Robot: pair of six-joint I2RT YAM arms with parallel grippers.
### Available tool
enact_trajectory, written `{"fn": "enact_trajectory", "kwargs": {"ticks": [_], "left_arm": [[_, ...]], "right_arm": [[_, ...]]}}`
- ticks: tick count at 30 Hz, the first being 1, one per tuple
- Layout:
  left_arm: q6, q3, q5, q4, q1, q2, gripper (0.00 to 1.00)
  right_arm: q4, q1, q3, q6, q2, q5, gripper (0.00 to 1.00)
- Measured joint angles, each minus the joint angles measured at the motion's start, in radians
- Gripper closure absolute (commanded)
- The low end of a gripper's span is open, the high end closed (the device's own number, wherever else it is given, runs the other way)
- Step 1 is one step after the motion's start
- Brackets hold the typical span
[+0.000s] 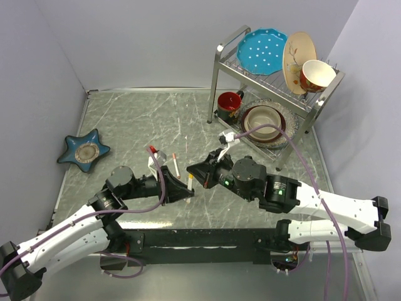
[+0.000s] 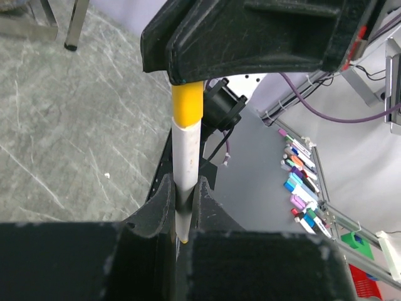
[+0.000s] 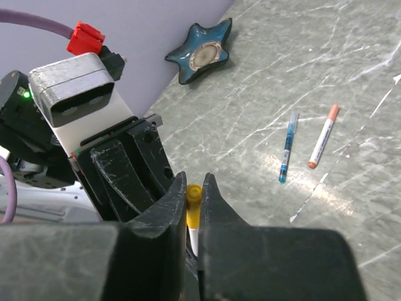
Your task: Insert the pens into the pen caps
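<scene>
A white pen point(image 2: 186, 160) with a yellow-orange cap point(image 2: 187, 103) on its upper end stands between my two grippers. My left gripper point(image 2: 183, 188) is shut on the pen's lower barrel. My right gripper point(image 3: 195, 182) is shut on the yellow-orange cap point(image 3: 194, 204). In the top view the two grippers, left point(image 1: 186, 192) and right point(image 1: 197, 177), meet tip to tip at the pen point(image 1: 190, 183) near the table's middle front. A second white pen with a red-orange cap point(image 3: 323, 137) and a blue-teal pen point(image 3: 288, 147) lie side by side on the table beyond them.
A blue star-shaped dish point(image 1: 83, 150) lies at the left. A metal dish rack point(image 1: 219, 69) with plates, bowls and a red mug point(image 1: 229, 103) stands at the back right. The capped white pen point(image 1: 176, 165) lies just behind the left gripper.
</scene>
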Motion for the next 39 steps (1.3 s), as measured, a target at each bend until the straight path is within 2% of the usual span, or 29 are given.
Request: {"fn": "enact_trajectory", "kwargs": {"ticks": [8, 16, 23, 27, 32, 39], "left_arm": [[0.000, 0.042, -0.005, -0.093, -0.010, 0.104, 0.99], [0.024, 0.061, 0.012, -0.180, -0.016, 0.126, 0.99], [0.092, 0.062, 0.016, -0.296, -0.023, 0.127, 0.99], [0.102, 0.062, 0.092, -0.348, 0.001, 0.133, 0.99], [0.094, 0.062, 0.159, -0.349, 0.012, 0.127, 0.99], [0.089, 0.062, 0.201, -0.358, 0.025, 0.109, 0.99]], "right_arm": [[0.058, 0.006, -0.114, 0.012, -0.027, 0.060, 1.00], [0.077, 0.034, -0.163, 0.006, -0.029, 0.085, 1.00], [0.212, 0.052, -0.306, 0.077, -0.047, 0.060, 1.00], [0.286, 0.085, -0.357, 0.093, -0.037, 0.065, 1.00], [0.461, 0.097, -0.466, 0.112, -0.079, 0.035, 1.00], [0.498, 0.106, -0.450, 0.115, -0.045, 0.009, 1.00]]}}
